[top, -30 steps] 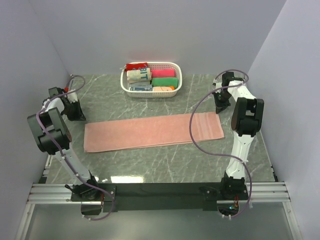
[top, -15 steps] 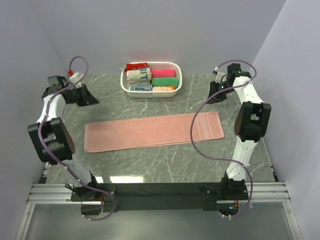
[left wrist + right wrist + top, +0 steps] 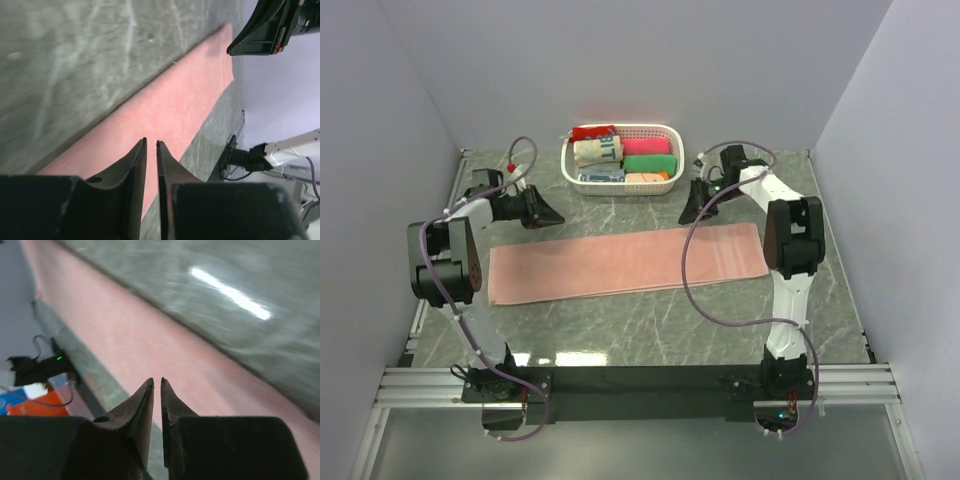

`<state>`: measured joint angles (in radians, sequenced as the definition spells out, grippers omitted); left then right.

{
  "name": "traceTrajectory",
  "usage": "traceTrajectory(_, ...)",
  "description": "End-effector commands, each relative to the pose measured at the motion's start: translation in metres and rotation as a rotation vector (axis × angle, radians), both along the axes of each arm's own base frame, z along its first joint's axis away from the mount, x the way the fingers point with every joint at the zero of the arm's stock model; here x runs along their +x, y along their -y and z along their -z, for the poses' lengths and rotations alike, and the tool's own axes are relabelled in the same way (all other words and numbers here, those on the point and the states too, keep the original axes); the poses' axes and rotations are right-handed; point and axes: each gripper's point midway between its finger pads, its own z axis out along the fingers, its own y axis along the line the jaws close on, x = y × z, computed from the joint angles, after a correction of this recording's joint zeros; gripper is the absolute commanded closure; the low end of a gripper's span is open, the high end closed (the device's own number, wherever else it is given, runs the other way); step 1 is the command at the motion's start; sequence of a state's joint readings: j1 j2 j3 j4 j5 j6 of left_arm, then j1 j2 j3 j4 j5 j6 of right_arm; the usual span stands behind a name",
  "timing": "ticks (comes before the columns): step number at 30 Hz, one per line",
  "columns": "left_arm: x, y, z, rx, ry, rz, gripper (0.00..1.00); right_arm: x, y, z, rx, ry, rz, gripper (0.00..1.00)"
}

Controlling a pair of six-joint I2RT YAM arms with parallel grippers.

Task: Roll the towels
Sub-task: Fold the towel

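Note:
The salmon-pink towel lies flat and unrolled across the middle of the table, long side running left to right. My left gripper hovers just beyond the towel's far edge, left of centre. Its jaws stand a narrow slit apart with nothing between them. The left wrist view shows the left gripper pointing along the towel. My right gripper hangs beyond the far edge, right of centre. It is also parted by a thin gap and empty. In the right wrist view the right gripper looks over the towel.
A white plastic basket stands at the back centre between the two grippers, filled with small rolled cloths in red, cream, green and magenta. Grey walls close in on both sides. The right arm's gripper shows at the top right of the left wrist view.
Both arms have swung inward from the table's outer sides toward the basket, ending beyond the towel's far edge. The towel has not moved.

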<state>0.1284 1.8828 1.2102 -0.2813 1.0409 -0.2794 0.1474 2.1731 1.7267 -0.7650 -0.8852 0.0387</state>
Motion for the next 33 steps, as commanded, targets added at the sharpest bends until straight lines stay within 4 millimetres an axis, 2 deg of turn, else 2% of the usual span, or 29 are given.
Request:
traceTrajectory(1,0.012,-0.035,-0.023,0.054,0.082,-0.061,0.78,0.016,0.079,0.011,-0.137,0.028,0.122,0.81)
traceTrajectory(2,0.01,-0.041,-0.026,0.07,0.086,-0.067,0.78,0.016,0.102,0.007,-0.16,0.024,0.163,0.78)
traceTrajectory(4,0.002,-0.057,-0.029,0.109,0.093,-0.076,0.73,0.016,0.134,-0.005,-0.228,0.07,0.208,0.68)
traceTrajectory(5,0.0,-0.065,-0.035,0.15,0.136,-0.077,0.71,0.01,0.158,-0.009,-0.251,0.047,0.252,0.65)
traceTrajectory(7,-0.009,-0.077,-0.035,0.212,0.132,-0.1,0.67,0.002,0.18,-0.021,-0.307,0.066,0.276,0.59)
traceTrajectory(8,-0.012,-0.083,-0.042,0.257,0.183,-0.098,0.65,-0.005,0.199,-0.017,-0.379,0.048,0.31,0.54)
traceTrajectory(12,-0.023,-0.104,-0.05,0.344,0.203,-0.16,0.55,-0.034,0.231,-0.003,-0.569,-0.003,0.335,0.51)
traceTrajectory(14,-0.026,-0.112,-0.051,0.393,0.202,-0.185,0.5,-0.047,0.237,0.008,-0.619,-0.028,0.338,0.45)
traceTrajectory(16,-0.028,-0.114,-0.051,0.42,0.202,-0.195,0.46,-0.058,0.235,0.021,-0.636,-0.066,0.336,0.45)
traceTrajectory(19,-0.032,-0.118,-0.052,0.454,0.21,-0.208,0.44,-0.062,0.235,0.04,-0.668,-0.109,0.336,0.45)
traceTrajectory(26,-0.038,-0.117,-0.064,0.465,0.228,-0.187,0.44,-0.058,0.233,0.064,-0.741,-0.113,0.335,0.46)
traceTrajectory(33,-0.038,-0.12,-0.06,0.482,0.223,-0.193,0.44,-0.049,0.208,0.071,-0.739,-0.109,0.316,0.51)
